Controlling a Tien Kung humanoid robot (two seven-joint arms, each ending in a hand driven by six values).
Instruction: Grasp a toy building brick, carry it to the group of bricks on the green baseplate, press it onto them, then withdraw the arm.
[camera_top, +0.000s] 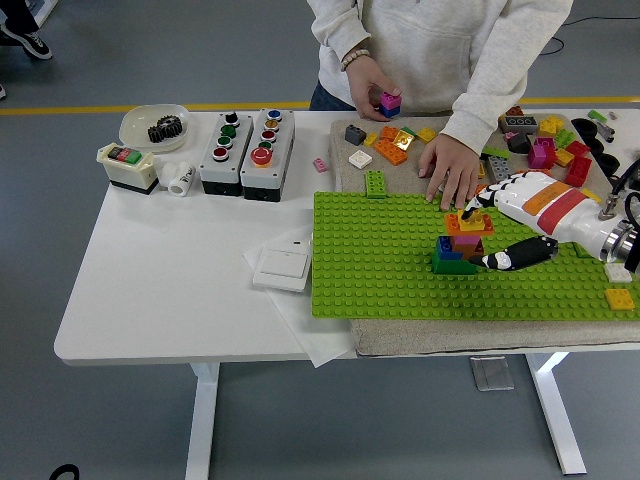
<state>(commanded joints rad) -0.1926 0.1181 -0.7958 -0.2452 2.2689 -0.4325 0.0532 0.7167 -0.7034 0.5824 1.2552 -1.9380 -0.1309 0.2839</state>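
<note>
Touching yellow brick (475, 221) atop brick stack (461, 243) on green baseplate (380, 260): right hand (510, 222), one fingertip on it, the other low beside the stack. No legible writing anywhere.

1 green baseplate (400, 260), 2 button boxes (245, 150), 1 wall switch (283, 266) at its 9 o'clock, 1 robot hand (510, 225), 2 person's hands (450, 170).
</note>
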